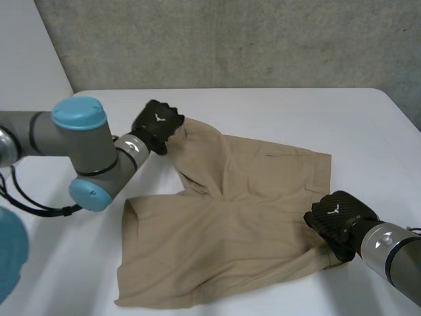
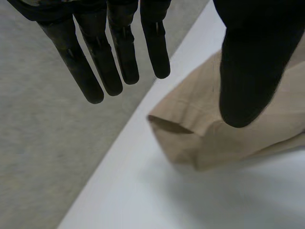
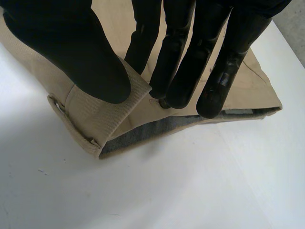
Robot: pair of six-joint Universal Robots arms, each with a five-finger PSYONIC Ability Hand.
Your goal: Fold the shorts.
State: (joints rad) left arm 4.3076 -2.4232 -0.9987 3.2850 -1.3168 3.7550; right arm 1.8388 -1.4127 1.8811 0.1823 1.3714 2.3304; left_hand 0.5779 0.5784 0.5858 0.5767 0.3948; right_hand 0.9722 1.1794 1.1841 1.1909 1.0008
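Shorts point(image 1: 237, 217) lie spread on the white worktop point(image 1: 263, 108), waist toward the right of the frame and both legs pointing left. At upper left, the left hand point(image 1: 156, 125) sits at the hem point(image 2: 181, 119) of the farther leg. In its wrist view the fingers point(image 2: 114, 62) are straight and clear of the cloth, with only the thumb point(image 2: 248, 71) over the hem (nothing gripped). At lower right, the right hand point(image 1: 339, 220) pinches the near waistband corner point(image 3: 95, 119) between thumb and fingers, its edge raised off the worktop. The long axis runs left to right, so the fold probably carries the far half toward the frame's bottom; the left hand must first close on its hem.
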